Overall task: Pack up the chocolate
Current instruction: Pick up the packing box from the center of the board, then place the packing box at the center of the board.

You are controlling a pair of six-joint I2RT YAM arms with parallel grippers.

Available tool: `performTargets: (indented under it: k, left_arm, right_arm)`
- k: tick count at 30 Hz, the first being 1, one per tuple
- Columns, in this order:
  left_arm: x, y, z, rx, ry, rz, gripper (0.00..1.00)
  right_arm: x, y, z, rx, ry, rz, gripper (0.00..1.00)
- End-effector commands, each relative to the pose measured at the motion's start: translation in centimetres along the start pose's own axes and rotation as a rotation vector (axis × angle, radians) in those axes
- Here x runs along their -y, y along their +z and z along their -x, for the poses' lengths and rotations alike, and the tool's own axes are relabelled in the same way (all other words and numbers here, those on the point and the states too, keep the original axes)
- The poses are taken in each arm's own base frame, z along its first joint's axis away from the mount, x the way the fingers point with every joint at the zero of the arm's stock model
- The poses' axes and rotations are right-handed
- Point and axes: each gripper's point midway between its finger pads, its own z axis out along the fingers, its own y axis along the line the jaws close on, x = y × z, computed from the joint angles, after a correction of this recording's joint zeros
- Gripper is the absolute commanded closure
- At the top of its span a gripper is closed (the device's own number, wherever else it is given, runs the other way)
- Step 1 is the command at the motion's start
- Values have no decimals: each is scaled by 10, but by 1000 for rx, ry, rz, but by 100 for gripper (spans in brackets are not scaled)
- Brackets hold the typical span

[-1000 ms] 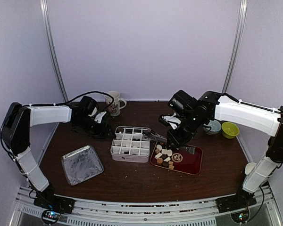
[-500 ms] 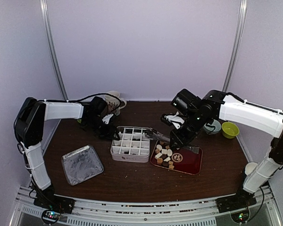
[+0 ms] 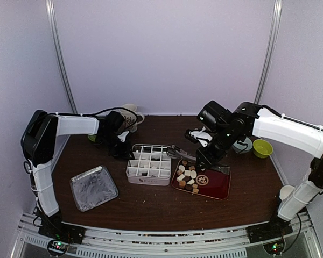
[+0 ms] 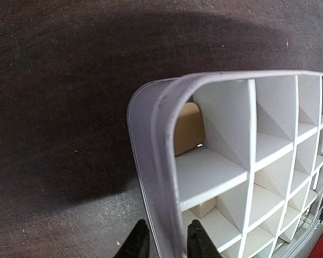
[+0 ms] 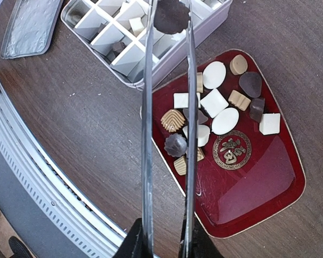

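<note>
Several chocolate pieces [image 5: 214, 102] in white, tan and dark brown lie on a red tray [image 3: 215, 185]. My right gripper [image 5: 167, 242] is shut on long metal tongs [image 5: 147, 134]. Their tips pinch a dark brown chocolate [image 5: 171, 15] above the white compartment box [image 3: 148, 180]. My left gripper [image 4: 167, 239] is at the box's far left corner, one finger on each side of its wall [image 4: 151, 134], closing on it. A tan piece [image 4: 188, 129] sits in the corner compartment, a cream one [image 4: 204, 208] in the compartment beside it.
A silver foil tray [image 3: 93, 187] lies at the front left. A mug [image 3: 130, 115] stands at the back behind the left arm. A grey-blue bowl [image 3: 242, 144] and a green bowl [image 3: 262, 148] sit at the right, a white cup [image 3: 286, 192] near the right edge.
The left arm reached right to the box's corner and its jaws are closing around the wall. The right arm with the tongs shifted only slightly.
</note>
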Motion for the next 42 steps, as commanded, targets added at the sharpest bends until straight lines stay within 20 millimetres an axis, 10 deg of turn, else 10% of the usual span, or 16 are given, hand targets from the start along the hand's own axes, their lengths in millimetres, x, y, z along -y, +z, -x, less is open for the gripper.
performTargets:
  k: [1, 8, 24, 42]
  left_arm:
    - [-11, -2, 4, 4, -25, 64, 80]
    - [4, -29, 20, 134, 93, 129, 100]
    - [34, -135, 42, 604, 291, 388, 100]
    - [40, -103, 33, 488, 303, 364, 100]
  right_arm:
    - [3, -9, 6, 34, -19, -19, 77]
    - [5, -13, 10, 62, -10, -31, 77]
    - [8, -35, 16, 153, 6, -54, 78]
    - [-20, -25, 13, 115, -55, 78, 78]
